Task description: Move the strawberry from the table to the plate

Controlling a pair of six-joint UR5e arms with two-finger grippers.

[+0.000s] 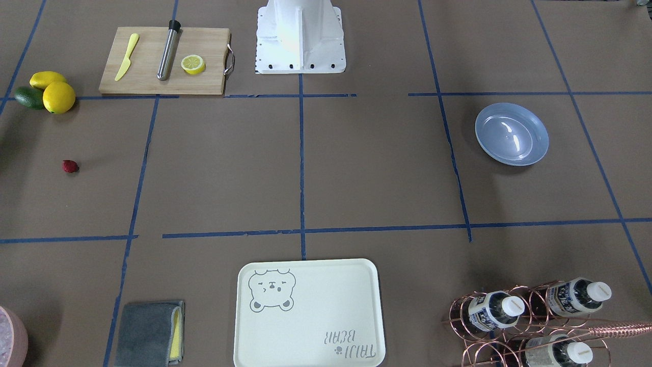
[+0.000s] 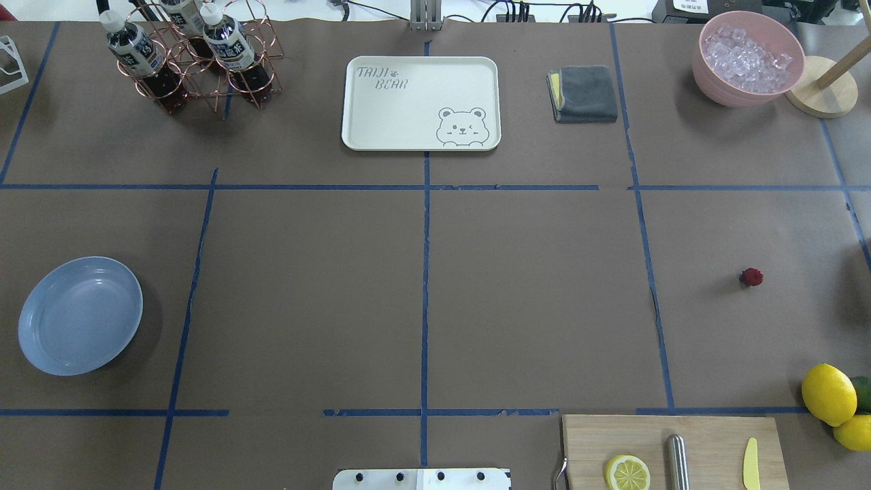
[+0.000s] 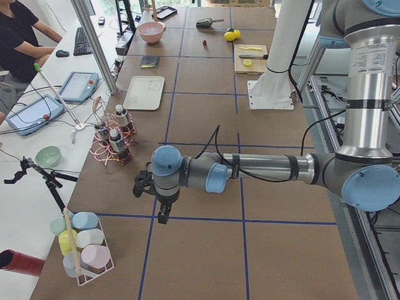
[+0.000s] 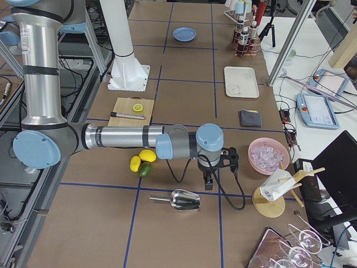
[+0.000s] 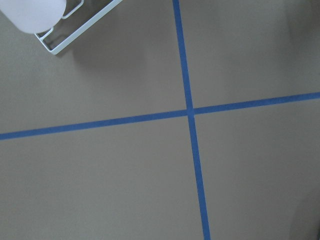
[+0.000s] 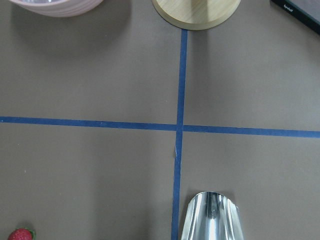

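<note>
The small dark-red strawberry [image 1: 70, 166] [image 2: 750, 276] lies alone on the brown table [image 2: 531, 286], on the robot's right side. It also peeks in at the bottom-left corner of the right wrist view as the strawberry [image 6: 20, 234]. The light-blue plate [image 1: 511, 133] [image 2: 80, 314] sits empty on the far left side of the table. Neither arm reaches into the overhead or front views. My left gripper [image 3: 161, 209] hangs over the table's left end, and my right gripper [image 4: 208, 184] over the right end beyond the strawberry. I cannot tell whether either is open or shut.
A cutting board [image 2: 670, 449] carries a lemon half [image 2: 627, 472], a metal rod and a yellow knife. Lemons [image 2: 828, 393], a bear tray [image 2: 421, 102], a grey cloth [image 2: 584, 93], an ice bowl [image 2: 747, 58], a bottle rack [image 2: 187, 58] and a metal scoop [image 4: 184, 199] stand around.
</note>
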